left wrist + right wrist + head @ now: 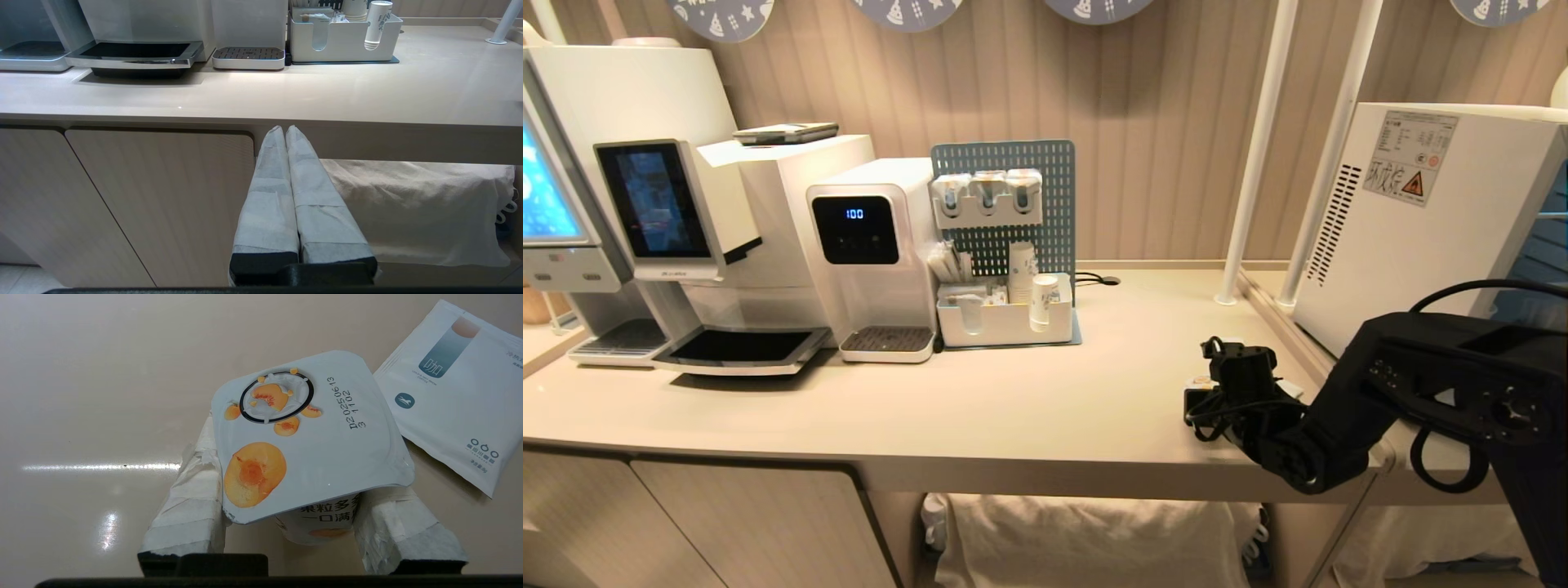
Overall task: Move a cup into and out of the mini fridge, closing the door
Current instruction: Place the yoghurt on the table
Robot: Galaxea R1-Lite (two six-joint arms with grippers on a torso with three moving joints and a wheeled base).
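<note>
Clamping the cup (310, 433) above the glossy beige counter (980, 408), right gripper (292, 522); left gripper (286, 134) pressed together

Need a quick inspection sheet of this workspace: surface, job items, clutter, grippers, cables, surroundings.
Surface: beige counter, glossy, no spills seen.
Job's things: cup upright between the right gripper's fingers; mini fridge at counter's right end; door state not visible.
Clutter: white sachet flat beside the cup; organizer tray holding paper cups.
Grippers: right gripper shut on the cup; left gripper shut, empty, parked below counter edge.
Cables: black cable looping off right arm; cord behind tray.
Surroundings: coffee machine, water dispenser, cloth under counter.
</note>
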